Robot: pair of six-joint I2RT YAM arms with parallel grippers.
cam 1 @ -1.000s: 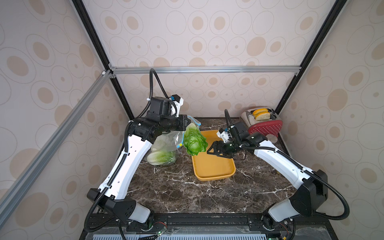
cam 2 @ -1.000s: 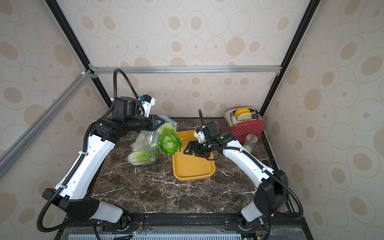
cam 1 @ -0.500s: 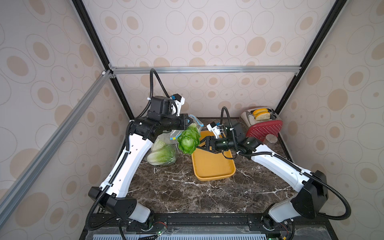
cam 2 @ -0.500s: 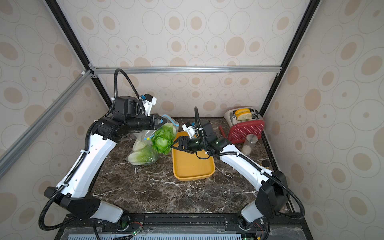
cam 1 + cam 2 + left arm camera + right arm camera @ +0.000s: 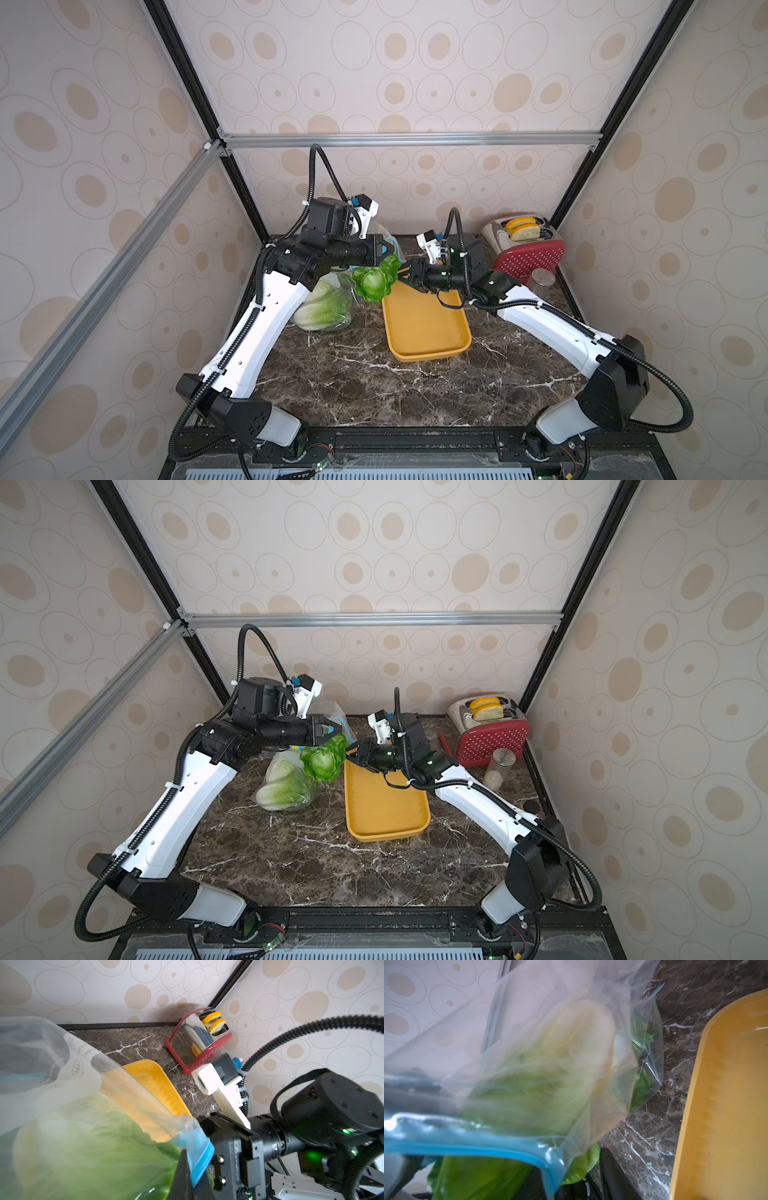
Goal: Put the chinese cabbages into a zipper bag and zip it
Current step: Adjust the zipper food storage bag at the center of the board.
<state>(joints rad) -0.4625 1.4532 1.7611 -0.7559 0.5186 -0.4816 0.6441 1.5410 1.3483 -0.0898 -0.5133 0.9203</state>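
Seating the third cabbage [image 5: 372,283] in the bag [image 5: 337,291] beside the tray [image 5: 424,332].

The left gripper [image 5: 381,251] is clamped on the bag's blue zip strip [image 5: 200,1159], just above the tray's far left corner. The right gripper [image 5: 404,274] straddles the same strip over that corner with its jaws partly apart; whether it pinches cannot be told. The third cabbage pokes leaf-end out of the mouth at the tray's far left edge. The two cabbages [image 5: 322,309] lie inside, with the bag's bottom resting left of the tray. The heads look light and their leaves soft and easily bruised, while the film looks limp and slippery. The stiffer strip is probably the best hold, and any push on the head should be gentle.
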